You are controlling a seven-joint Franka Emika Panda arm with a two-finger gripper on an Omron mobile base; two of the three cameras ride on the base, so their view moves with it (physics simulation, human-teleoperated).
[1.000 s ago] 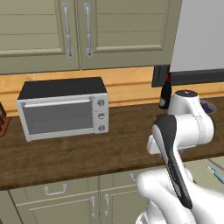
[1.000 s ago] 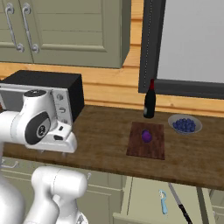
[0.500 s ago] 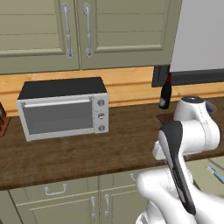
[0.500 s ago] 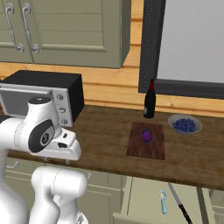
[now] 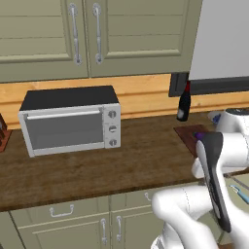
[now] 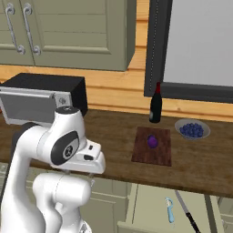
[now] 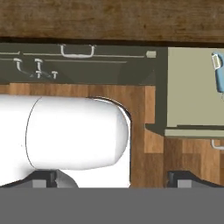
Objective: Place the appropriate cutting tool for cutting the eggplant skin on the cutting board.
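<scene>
The desk [image 6: 113,132] runs across the middle of both base views, a dark wooden top under pale green cabinets. In the right base view, the board [image 6: 152,146] lies flat right of centre, with the eggplant [image 6: 152,141] resting on its middle. A dark bottle [image 6: 155,103] stands upright just behind the board, near the wall, and a bowl of berries [image 6: 192,129] sits to the right of the board, apart from it. The toaster oven [image 6: 38,98] stands at the left edge of that frame, well apart from the board.

Below the desk's front edge, at the lower right of the right base view, an open drawer [image 6: 150,209] holds the tool [image 6: 169,210], its light-blue handle lying flat beside a long dark utensil [image 6: 185,213]. In the hand view the tool [image 7: 218,72] shows at the upper right edge, inside the pale drawer [image 7: 192,87]. In the left base view a sliver of it [image 5: 239,192] shows at the lower right edge.

In the left base view the oven [image 5: 70,121] sits left of centre, the bottle [image 5: 184,103] at the upper right, and a corner of the board [image 5: 187,134] shows just left of the white arm.

The jaws stand released, wide apart, their dark tips [image 7: 178,178] at the bottom of the hand view, holding nothing.
</scene>
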